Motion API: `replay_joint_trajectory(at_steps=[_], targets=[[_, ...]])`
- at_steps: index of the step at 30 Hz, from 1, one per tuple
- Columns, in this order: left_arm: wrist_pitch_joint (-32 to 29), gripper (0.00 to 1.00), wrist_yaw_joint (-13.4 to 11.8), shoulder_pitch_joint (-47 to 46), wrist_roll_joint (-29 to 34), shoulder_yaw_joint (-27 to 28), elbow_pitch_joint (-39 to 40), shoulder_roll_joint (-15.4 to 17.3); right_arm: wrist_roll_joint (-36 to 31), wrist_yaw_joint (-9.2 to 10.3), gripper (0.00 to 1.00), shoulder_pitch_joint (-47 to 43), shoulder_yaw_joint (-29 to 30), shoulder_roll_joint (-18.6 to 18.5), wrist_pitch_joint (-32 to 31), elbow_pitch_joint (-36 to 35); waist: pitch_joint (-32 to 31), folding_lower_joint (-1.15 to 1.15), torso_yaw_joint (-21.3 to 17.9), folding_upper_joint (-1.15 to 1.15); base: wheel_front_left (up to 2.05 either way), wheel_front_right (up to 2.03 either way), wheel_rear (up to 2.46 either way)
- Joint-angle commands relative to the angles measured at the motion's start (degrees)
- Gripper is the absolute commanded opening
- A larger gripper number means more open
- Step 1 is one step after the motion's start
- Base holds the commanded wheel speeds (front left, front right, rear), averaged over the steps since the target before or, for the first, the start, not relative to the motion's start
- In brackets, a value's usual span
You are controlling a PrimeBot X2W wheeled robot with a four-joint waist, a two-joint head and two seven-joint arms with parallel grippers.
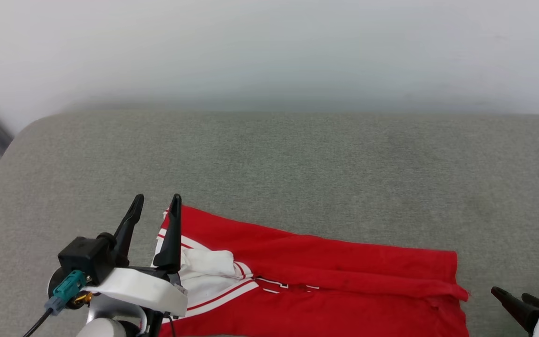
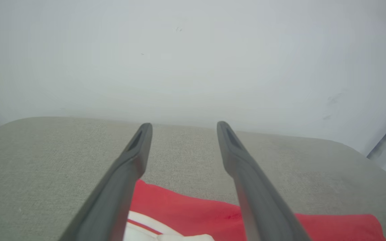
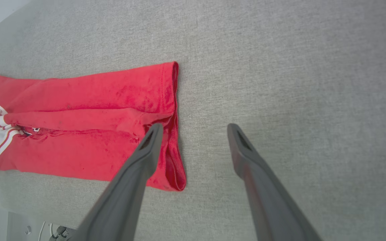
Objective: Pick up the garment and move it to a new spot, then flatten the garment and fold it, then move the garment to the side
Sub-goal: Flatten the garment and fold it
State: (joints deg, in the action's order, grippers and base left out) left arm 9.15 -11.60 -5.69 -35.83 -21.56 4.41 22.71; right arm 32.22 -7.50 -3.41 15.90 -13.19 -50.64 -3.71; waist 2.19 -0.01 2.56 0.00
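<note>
While the left tool and right tool stand spread and empty, the garment lies folded lengthwise on the cushion, lower middle of the head view; pinching only its top layer could undo the fold.

Lighting is bright, flat and diffuse, source not obvious. No hard shadows on the grey woven-fabric cushion top, just a soft dim band on the pale matte wall behind the cushion's far edge. No glare. Red jersey T-shirt with white sleeves on the cushion is slightly oversaturated, creases readable. Wrist views: long dark fingers of the left gripper go soft near the lens, and the cushion's far edge bows.
</note>
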Motion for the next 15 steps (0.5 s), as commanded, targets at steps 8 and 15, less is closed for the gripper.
replay_joint_trajectory(at_steps=[8, 15], targets=[[4.10, 1.00, -1.81, -1.24, 4.74, -0.60, 3.52, -1.14, -0.14, 0.02, 1.00, 3.42, 1.79, 2.51, -1.14, 4.52, 3.77, 0.01, 4.92, 0.00, 0.00, 0.00, 0.00], [5.15, 1.00, -1.27, -3.11, 6.52, -0.83, 3.83, -2.09, -0.58, 0.03, 1.00, 5.21, 1.12, 4.07, -4.12, 11.14, 6.59, 0.01, 7.43, 0.00, 0.00, 0.00, 0.00]])
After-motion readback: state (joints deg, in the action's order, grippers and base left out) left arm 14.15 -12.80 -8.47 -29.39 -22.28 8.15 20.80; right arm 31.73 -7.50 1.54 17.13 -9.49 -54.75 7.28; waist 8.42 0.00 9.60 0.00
